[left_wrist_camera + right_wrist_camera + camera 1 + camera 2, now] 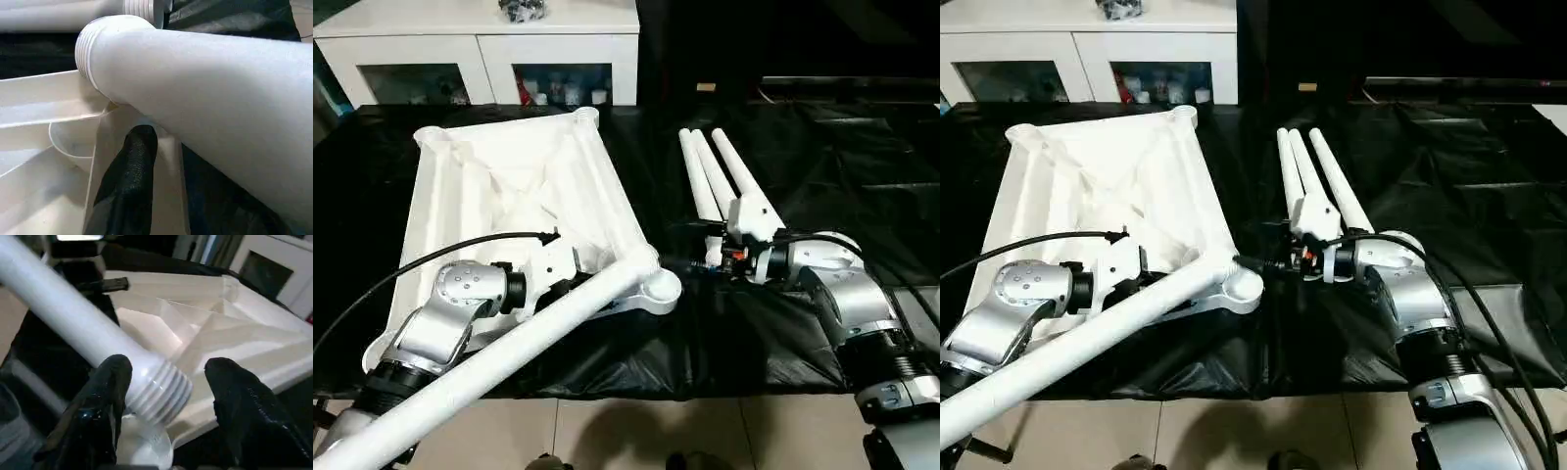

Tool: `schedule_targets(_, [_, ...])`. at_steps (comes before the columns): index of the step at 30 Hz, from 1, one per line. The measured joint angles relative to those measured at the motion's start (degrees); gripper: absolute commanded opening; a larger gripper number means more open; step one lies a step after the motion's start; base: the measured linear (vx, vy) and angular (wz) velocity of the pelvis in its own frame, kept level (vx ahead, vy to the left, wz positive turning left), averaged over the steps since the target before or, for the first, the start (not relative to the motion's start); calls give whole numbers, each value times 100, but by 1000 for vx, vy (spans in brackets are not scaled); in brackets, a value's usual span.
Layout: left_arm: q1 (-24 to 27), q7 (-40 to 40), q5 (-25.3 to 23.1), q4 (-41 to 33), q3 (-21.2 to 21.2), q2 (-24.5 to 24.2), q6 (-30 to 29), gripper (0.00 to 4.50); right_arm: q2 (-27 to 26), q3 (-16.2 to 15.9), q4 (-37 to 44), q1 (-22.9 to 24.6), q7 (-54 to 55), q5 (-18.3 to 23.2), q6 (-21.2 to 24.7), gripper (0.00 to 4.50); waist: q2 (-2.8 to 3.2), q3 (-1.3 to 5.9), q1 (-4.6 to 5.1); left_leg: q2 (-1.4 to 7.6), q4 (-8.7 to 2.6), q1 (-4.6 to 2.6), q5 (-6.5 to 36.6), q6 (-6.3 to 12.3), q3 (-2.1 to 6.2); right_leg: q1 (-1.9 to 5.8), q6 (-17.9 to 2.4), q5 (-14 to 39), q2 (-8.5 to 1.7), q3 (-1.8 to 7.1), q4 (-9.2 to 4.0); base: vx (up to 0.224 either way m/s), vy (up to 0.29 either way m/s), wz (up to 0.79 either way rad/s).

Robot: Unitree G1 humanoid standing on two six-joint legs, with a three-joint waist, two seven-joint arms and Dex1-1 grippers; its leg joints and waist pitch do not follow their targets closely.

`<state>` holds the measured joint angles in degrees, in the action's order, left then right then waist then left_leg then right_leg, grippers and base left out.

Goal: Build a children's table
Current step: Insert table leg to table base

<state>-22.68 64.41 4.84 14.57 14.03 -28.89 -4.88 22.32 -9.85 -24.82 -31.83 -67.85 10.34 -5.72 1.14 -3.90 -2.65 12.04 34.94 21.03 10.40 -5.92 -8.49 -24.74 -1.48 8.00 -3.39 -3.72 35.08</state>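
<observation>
One leg is off the pile and runs from the lower left of the frame up to the tabletop's nearest corner socket at centre, its threaded end hovering just over that round cup; it is held at a slant, probably so the thread can be tipped up and started into the socket. Three more legs lie side by side on the black-covered bench at centre right, kept within reach of the right arm for later. The tabletop lies ribbed side up in the left half of the frame so that its sockets face upward. The left tool sits under the slanted leg by the tabletop's near edge; in its wrist view one black finger lies close beneath the leg against the tabletop rim, partly open, and whether it truly bears the leg I cannot tell. The right tool has its two fingers spread wide either side of the threaded end, one finger close against the thread and the other well clear, so it grips nothing. My guess is that it is moving in to grip the threaded end. A white cabinet stands at the upper left behind the bench.
</observation>
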Motion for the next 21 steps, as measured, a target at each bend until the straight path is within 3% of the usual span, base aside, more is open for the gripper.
schedule_targets(6, [0,3,-1,0,0,3,-1,152,-150,-618,-103,-344,216,-905,-1006,310,0,0,42,0,0,1,0,0,1,-2,0,0,0,-1,2,0,0,0])
schedule_targets(12, [0,-15,-7,12,-37,-94,-16,152,-233,-1007,-665,-695,569,-1583,-1914,310,-8,7,59,0,4,0,0,0,1,3,0,0,0,1,2,0,0,0])
schedule_targets(21, [3,-5,-7,-11,-9,-68,-27,152,-583,-1394,-1542,-1033,763,-2069,-2476,310,-18,13,78,0,6,2,0,0,2,-1,-3,-2,0,1,10,0,0,0])
